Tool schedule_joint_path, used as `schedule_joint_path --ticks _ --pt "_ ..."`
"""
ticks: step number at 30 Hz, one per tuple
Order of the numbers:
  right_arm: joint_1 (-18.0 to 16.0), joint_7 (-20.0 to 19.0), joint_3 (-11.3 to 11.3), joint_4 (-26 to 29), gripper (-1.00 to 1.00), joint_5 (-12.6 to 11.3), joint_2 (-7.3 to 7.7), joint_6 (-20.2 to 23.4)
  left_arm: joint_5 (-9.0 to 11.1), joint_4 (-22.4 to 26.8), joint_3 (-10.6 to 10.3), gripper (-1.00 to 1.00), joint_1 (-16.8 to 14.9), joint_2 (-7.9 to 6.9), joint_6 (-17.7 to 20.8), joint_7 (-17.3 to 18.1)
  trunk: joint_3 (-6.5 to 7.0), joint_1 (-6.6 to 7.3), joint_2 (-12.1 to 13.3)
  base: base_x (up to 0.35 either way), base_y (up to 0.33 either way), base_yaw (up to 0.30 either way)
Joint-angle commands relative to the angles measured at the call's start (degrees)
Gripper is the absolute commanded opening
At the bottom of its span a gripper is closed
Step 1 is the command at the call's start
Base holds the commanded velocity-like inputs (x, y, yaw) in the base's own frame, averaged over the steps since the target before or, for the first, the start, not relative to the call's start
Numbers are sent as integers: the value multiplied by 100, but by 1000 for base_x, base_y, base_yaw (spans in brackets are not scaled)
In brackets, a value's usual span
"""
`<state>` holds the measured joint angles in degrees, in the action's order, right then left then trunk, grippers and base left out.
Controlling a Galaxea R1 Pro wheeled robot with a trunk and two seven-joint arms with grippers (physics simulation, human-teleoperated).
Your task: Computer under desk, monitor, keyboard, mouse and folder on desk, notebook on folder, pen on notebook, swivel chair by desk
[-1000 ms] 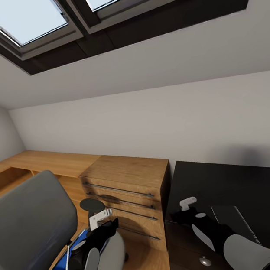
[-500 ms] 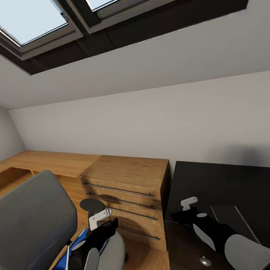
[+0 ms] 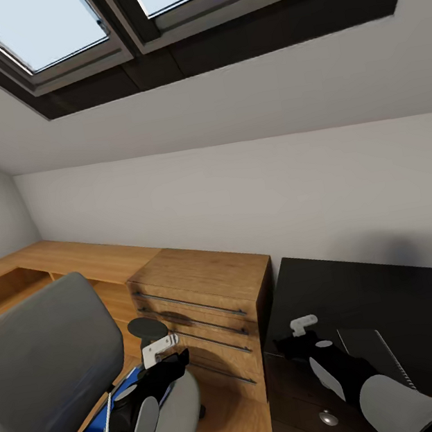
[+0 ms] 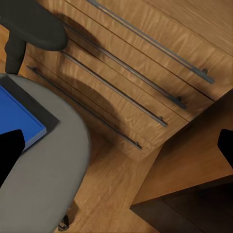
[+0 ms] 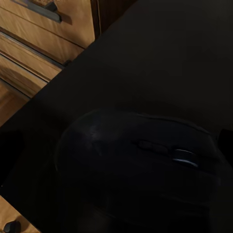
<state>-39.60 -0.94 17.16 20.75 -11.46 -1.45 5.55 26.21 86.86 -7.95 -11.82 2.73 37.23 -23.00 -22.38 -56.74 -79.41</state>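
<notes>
While your head camera faces the sloped bedroom wall and its skylight [image 3: 57, 24], the black desk [image 3: 398, 298] lies under your right arm and the light-wood drawer chest [image 3: 201, 296] stands between the desk and the swivel chair [image 3: 51, 363]. The chair's grey seat sits beneath your left gripper [image 4: 116, 143], whose fingertips [image 4: 9, 150] are spread wide with nothing between them; one tip hangs over the seat, the other in front of the side of the desk's drawer unit. The blue folder [image 4: 19, 116] lies flat on that seat, just beside the fingertip over the seat. A black armrest [image 4: 31, 26] rises beyond the folder. Your right gripper [image 5: 116, 145] hovers over the desktop with its fingertips parted, and the dark mouse [image 5: 141, 165] rests on the desk between them; you cannot tell whether they touch it. A dark spiral-bound notebook [image 3: 368, 348] lies on the desk just beside your right wrist.
</notes>
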Motion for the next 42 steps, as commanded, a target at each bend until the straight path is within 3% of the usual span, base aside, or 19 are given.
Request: schedule_joint_path --ticks 1,42 --pt "-4 6 34 8 100 -58 5 25 60 6 -5 100 -4 0 12 -55 -7 0 -4 0 0 0" --pt "-4 102 33 3 100 -58 13 25 69 6 -5 100 -4 0 13 -55 -7 0 -4 0 0 0"
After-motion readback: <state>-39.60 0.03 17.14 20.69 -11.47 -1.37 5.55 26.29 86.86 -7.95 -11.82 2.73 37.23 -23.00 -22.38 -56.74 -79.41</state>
